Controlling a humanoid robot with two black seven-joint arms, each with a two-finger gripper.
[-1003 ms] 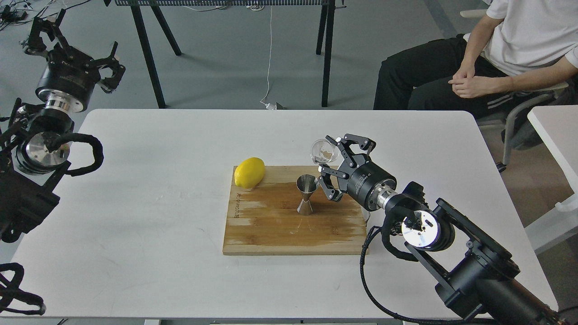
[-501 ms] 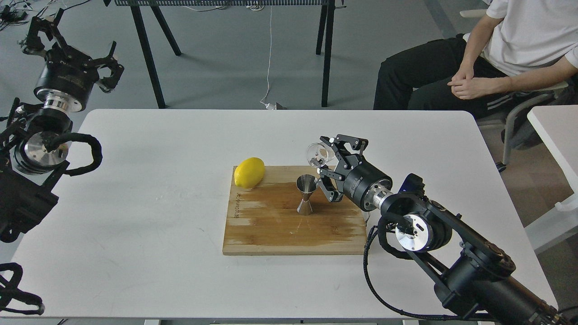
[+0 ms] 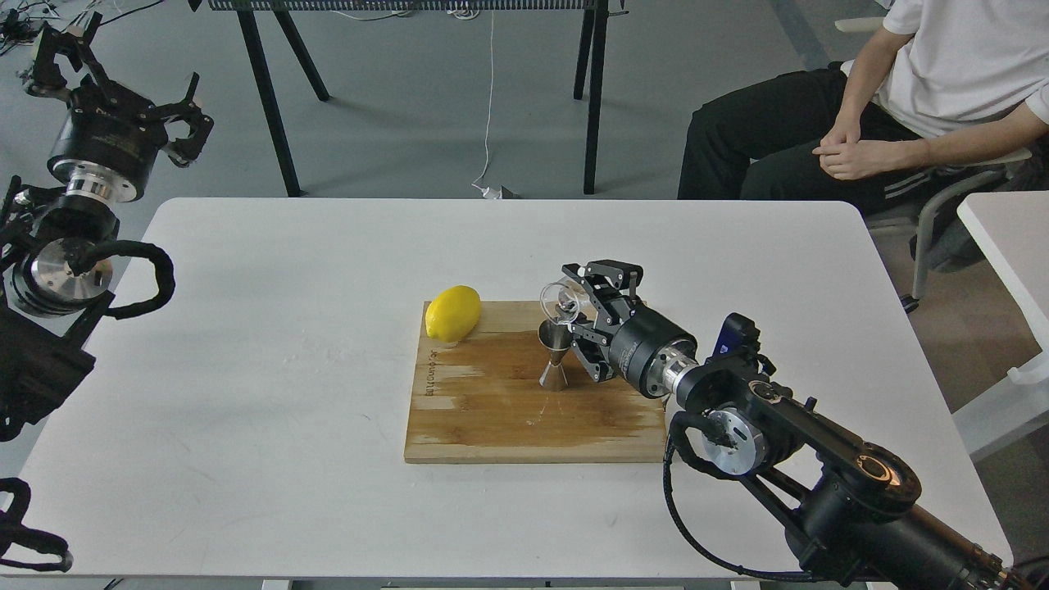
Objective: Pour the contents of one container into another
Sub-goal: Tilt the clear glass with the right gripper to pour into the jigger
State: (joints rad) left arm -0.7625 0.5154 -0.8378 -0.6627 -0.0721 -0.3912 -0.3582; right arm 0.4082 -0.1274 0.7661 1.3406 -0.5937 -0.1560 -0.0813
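Note:
The steel hourglass jigger (image 3: 555,359) stands upright on the wooden cutting board (image 3: 492,418), near its middle. My right gripper (image 3: 580,310) is shut on the small clear glass cup (image 3: 560,301), which is tipped on its side with its rim facing left, right above the jigger's open top. My left gripper (image 3: 106,70) is raised beyond the table's far left corner with its fingers spread and nothing between them.
A yellow lemon (image 3: 452,313) lies on the board's back left corner. The board rests on a white table (image 3: 246,369). A seated person (image 3: 901,106) is at the back right, and black table legs (image 3: 274,98) stand behind the table.
My right gripper has carried the glass cup left and down, from up and right of the jigger to just over its mouth. The left arm has drifted slightly left and up.

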